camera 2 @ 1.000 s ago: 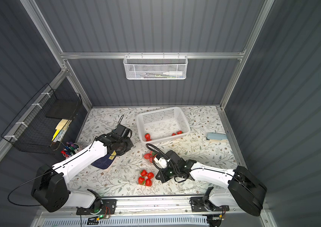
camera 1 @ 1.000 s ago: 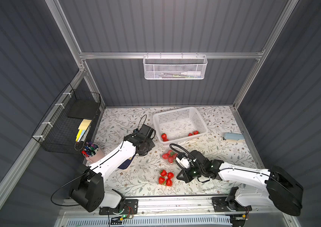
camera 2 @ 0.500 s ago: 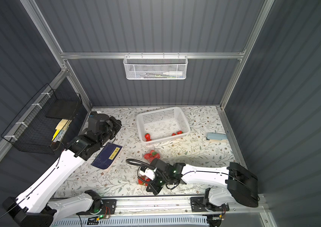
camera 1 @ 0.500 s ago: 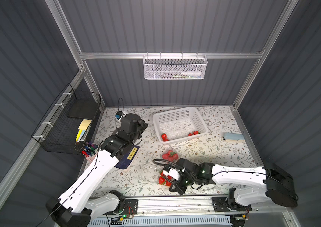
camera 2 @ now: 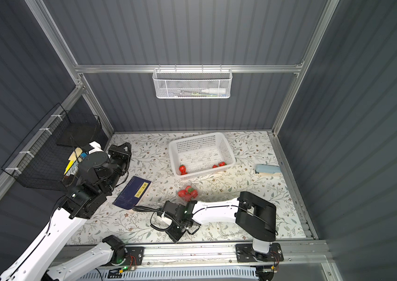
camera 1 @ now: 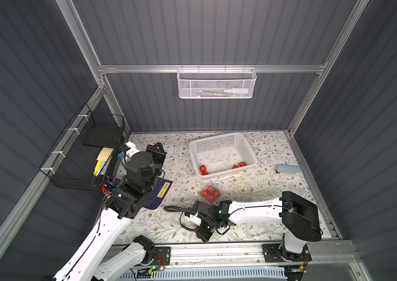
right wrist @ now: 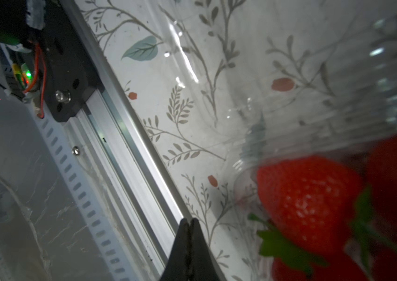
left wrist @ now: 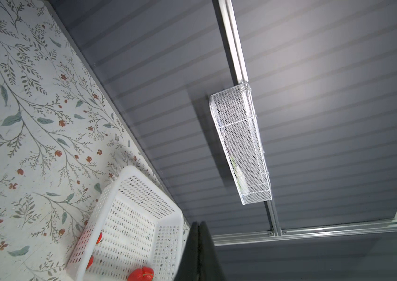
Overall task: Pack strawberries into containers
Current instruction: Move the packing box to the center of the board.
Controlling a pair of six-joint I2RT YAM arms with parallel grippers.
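Note:
Both top views show a clear container (camera 1: 210, 194) (camera 2: 187, 194) holding several red strawberries at the middle of the table. Four more strawberries (camera 1: 202, 168) (camera 2: 182, 168) lie in the white perforated basket (camera 1: 221, 142) (camera 2: 202, 142). My right gripper (camera 1: 203, 237) (camera 2: 174, 237) is shut and empty, low by the front rail. In the right wrist view its shut tips (right wrist: 189, 221) sit beside a second clear container (right wrist: 338, 102) with strawberries (right wrist: 309, 199) inside. My left gripper (camera 1: 156, 149) (camera 2: 122, 149) (left wrist: 198, 225) hangs raised at the left rear, shut on nothing.
A dark blue notebook (camera 1: 159, 194) lies left of centre. A pale blue object (camera 1: 287, 169) rests by the right wall. A black wire basket (camera 1: 88, 155) hangs on the left wall, a white mesh basket (camera 1: 216, 84) on the back wall. An aluminium rail (camera 1: 216, 253) borders the front.
My left arm has lifted off the notebook and swung back to the left rear. My right arm has swept forward and left, and now covers the front strawberries in the top views.

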